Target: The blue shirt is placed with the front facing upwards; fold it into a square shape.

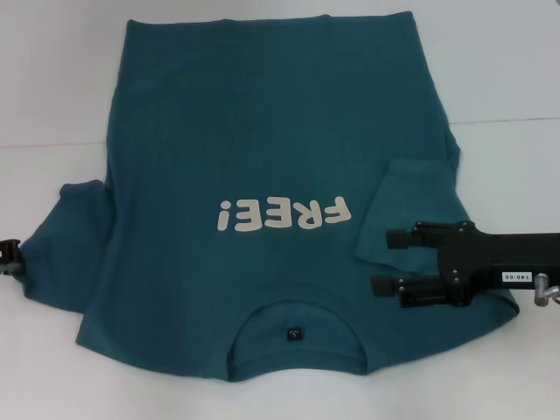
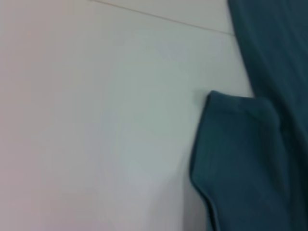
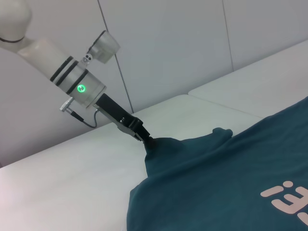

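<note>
Teal-blue, the blue shirt [image 1: 262,157] lies front-up on the white desk [image 1: 52,79] in the head view, collar nearest the robot, hem far, while the right gripper [image 1: 387,261] hovers over the folded-in right sleeve with jaws spread. Left wrist view: only sleeve cloth and bare desk. Right wrist view: the left gripper [image 3: 149,141], arm angled steeply down, pinches the left sleeve's edge.

Shirt [image 1: 271,157]: dark teal-blue, short-sleeved, white "FREE!" lettering on chest, small dark tag inside collar. Lies flat on white desk [image 1: 52,79], front up, collar toward robot, hem at far side. Right sleeve folded inward over body. Left sleeve bunched, its edge lifted off desk.
</note>
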Controlling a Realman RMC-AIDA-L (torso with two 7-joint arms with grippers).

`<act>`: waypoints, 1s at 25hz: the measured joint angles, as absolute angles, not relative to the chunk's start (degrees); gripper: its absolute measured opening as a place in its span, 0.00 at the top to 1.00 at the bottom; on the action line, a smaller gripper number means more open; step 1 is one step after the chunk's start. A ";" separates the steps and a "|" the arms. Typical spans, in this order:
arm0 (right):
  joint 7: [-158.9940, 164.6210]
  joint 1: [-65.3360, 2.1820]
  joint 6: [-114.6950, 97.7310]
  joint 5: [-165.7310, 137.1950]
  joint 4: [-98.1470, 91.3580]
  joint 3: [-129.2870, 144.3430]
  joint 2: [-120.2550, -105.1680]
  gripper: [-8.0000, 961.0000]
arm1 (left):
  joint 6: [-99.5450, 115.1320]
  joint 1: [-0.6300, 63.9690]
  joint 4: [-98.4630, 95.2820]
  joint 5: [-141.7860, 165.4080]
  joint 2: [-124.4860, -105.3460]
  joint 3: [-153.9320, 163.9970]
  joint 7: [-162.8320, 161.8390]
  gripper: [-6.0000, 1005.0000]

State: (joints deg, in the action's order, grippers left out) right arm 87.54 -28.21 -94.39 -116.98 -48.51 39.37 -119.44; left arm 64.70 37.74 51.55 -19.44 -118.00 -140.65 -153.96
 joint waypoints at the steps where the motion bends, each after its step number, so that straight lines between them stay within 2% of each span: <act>1: 87.54 -28.21 -94.39 -116.97 -48.51 39.37 -119.44 0.05 | 64.41 37.74 51.56 -18.98 -118.04 -140.61 -154.15 0.96; 25: 87.63 -28.30 -93.88 -116.89 -47.79 39.37 -119.44 0.05 | 60.06 37.42 52.18 -14.12 -118.83 -140.62 -155.83 0.96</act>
State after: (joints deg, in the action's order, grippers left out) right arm 87.63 -28.30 -93.88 -116.89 -47.79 39.37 -119.44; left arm 60.06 37.42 52.18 -14.13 -118.83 -140.62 -155.83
